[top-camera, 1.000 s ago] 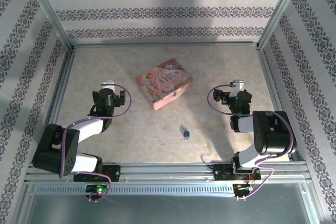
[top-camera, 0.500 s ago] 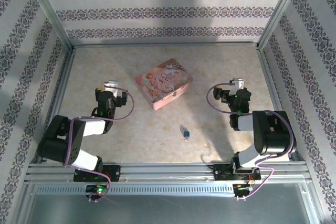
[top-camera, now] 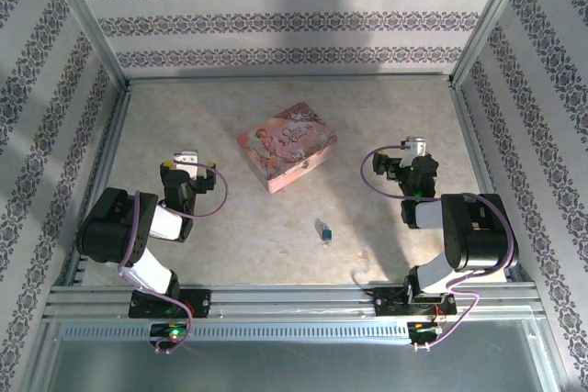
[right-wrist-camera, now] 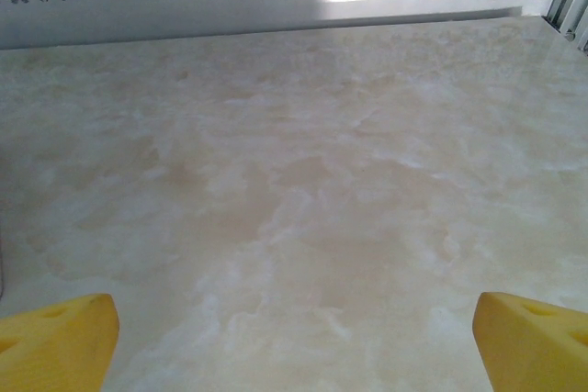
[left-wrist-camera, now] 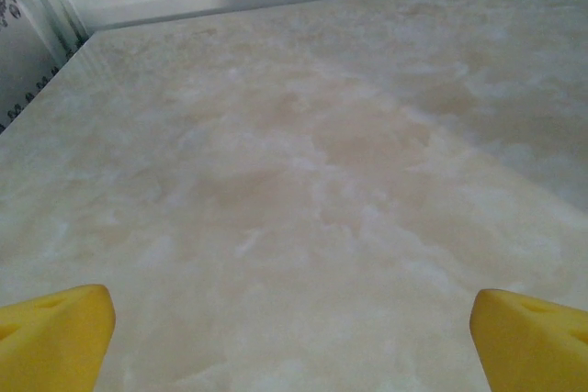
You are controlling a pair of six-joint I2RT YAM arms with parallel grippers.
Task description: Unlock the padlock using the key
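The cell is closed on three sides by walls (top-camera: 294, 20) with grey flowered stripes, and its floor is a pale, marble-looking tabletop (top-camera: 395, 117). Along the near edge runs an aluminium rail (top-camera: 294, 298), and both arms are fixed on it.

Near the middle of the tabletop lies a pink box (top-camera: 287, 146) with a picture on the lid, turned at an angle to the walls. The padlock (top-camera: 322, 229) lies flat on the tabletop, on the near side of the pink box and apart from it. It is very small and silvery, and its bluish end points toward the rail. It lies between the two arms, a little closer to the right one, and nothing touches it.

The left arm (top-camera: 138, 227) is folded at the left side, and the left pincer (top-camera: 187, 159) points toward the far wall, well apart from the padlock and left of the pink box. In the left wrist view, the left pincer (left-wrist-camera: 294, 341) stands wide: its two yellow fingertips (left-wrist-camera: 55, 332) sit in the bottom corners, with bare tabletop between them.

The right arm (top-camera: 469, 231) is folded at the right side, and the right pincer (top-camera: 418, 148) also points toward the far wall, well to the right of the pink box. In the right wrist view, the right pincer (right-wrist-camera: 296, 341) is spread wide too and holds nothing; the yellow fingertips (right-wrist-camera: 60, 337) frame bare tabletop up to the patterned wall.
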